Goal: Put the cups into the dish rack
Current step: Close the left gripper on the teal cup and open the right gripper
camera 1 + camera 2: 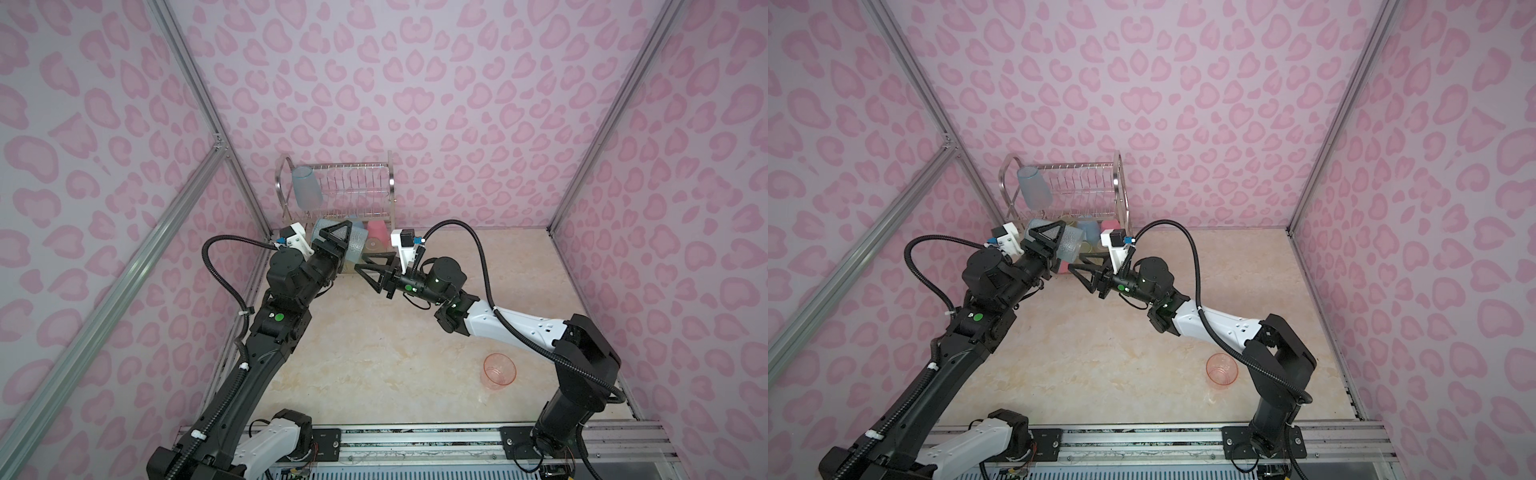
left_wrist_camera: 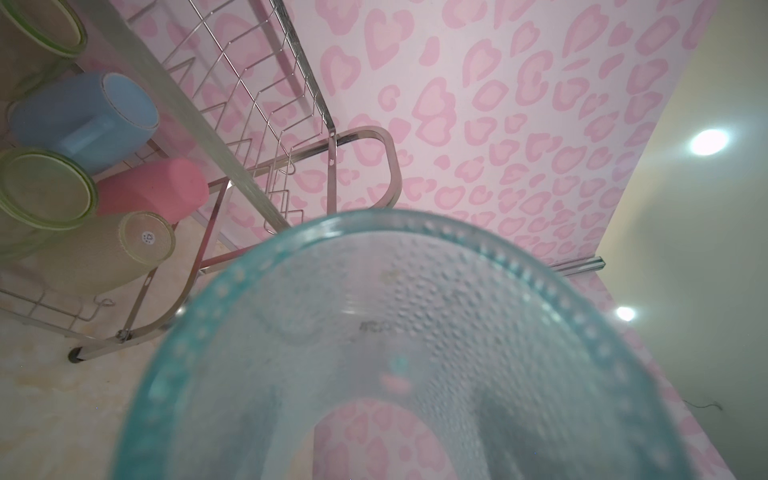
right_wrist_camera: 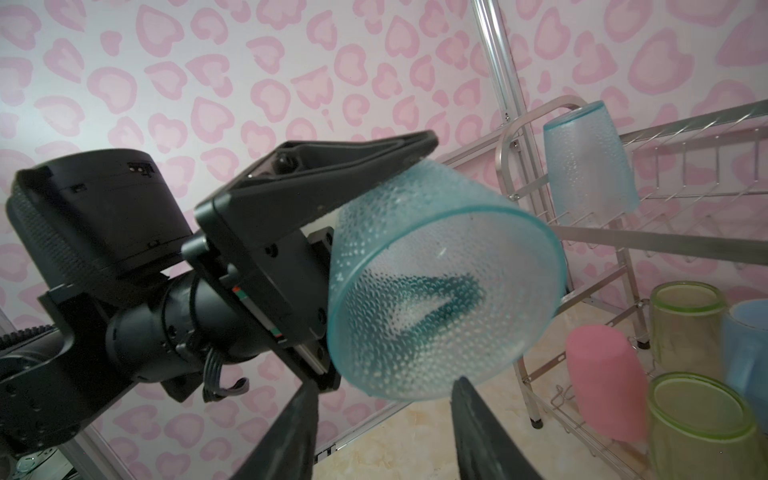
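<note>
Left claw clamps the teal cup sideways, six o'clock of the dish rack; right claw gapes empty beside it. The cup's rim could snag on the rack and slip free.

In both top views the lower shelf of the dish rack is mostly hidden behind the left gripper, the teal cup it holds and the right wrist camera. In the left wrist view that cup is blurred and cut off by the frame's edge. In the right wrist view the right gripper shows only two blurred, cropped fingers, and the light-blue mug is cropped and smeared.
</note>
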`<state>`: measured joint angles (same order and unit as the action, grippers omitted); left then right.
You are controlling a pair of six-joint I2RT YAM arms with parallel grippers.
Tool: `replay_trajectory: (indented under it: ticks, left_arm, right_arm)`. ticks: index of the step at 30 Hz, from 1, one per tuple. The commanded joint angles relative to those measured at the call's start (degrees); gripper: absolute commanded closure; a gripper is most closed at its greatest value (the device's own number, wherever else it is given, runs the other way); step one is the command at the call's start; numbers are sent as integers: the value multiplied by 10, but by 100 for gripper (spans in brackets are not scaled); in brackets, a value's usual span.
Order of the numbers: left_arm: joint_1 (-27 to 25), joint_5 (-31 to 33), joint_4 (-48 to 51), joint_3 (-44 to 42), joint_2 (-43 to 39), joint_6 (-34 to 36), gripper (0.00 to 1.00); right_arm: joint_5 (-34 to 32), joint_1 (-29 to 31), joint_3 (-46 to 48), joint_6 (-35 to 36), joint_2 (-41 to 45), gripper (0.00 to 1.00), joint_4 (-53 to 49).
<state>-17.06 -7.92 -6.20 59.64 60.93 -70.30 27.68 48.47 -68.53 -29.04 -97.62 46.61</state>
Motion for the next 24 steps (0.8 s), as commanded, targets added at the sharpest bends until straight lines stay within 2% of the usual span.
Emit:
replay_trajectory:
  ticks: [1,8,16,24]
  left_arm:
    - [1,23,32,49,18,124,26]
    - [0,47,82,170,82,290,27]
    - [0,129,153,326,185,483,27]
    - [0,183,192,450,304,582,26]
  right_arm:
    - [-26,-5,12,27,19,47,-23]
    - [-55,-32,55,51,74,47,-73]
    - [-102,-40,109,124,166,47,-160]
    - [-126,-49,144,149,219,47,-203]
